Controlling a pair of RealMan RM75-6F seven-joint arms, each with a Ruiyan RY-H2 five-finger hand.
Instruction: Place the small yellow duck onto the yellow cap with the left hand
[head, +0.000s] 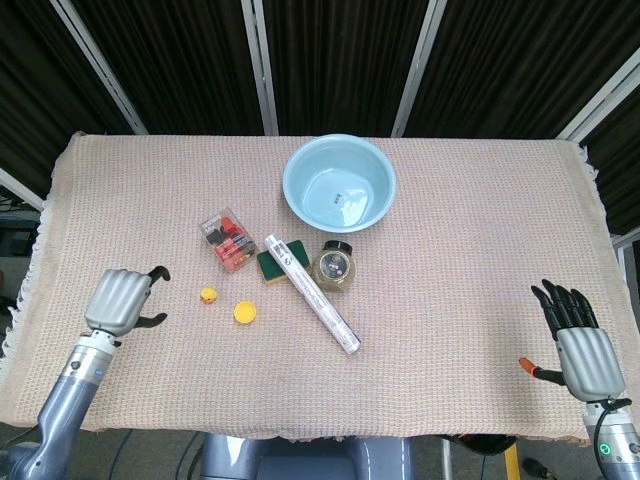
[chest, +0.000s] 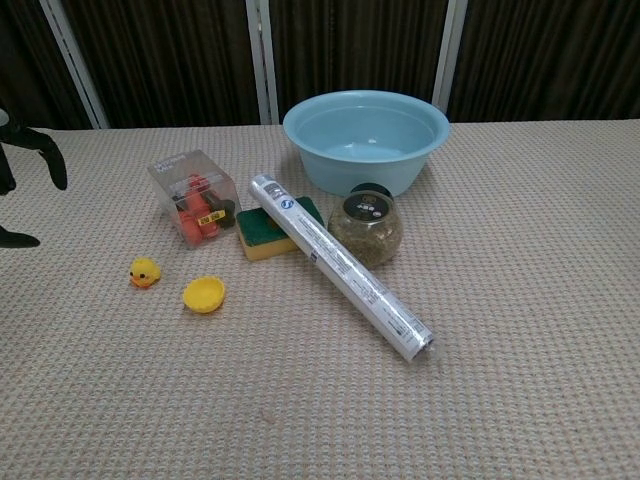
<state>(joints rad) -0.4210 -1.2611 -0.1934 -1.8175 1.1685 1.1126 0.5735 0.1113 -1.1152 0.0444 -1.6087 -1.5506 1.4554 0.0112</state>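
The small yellow duck (head: 207, 295) (chest: 145, 272) stands on the woven cloth, just left of the yellow cap (head: 244, 313) (chest: 204, 294), which lies open side up. My left hand (head: 121, 300) (chest: 22, 180) hovers left of the duck, a short way off, holding nothing, its dark fingertips pointing toward the duck. Only its fingertips show at the left edge of the chest view. My right hand (head: 580, 340) hovers open near the table's front right corner, fingers spread, far from both objects.
Behind the duck stands a clear box (head: 228, 240) of red and black pieces. A green-and-yellow sponge (head: 274, 262), a long foil roll (head: 312, 294), a glass jar (head: 336, 264) and a light blue bowl (head: 339, 184) lie to the right.
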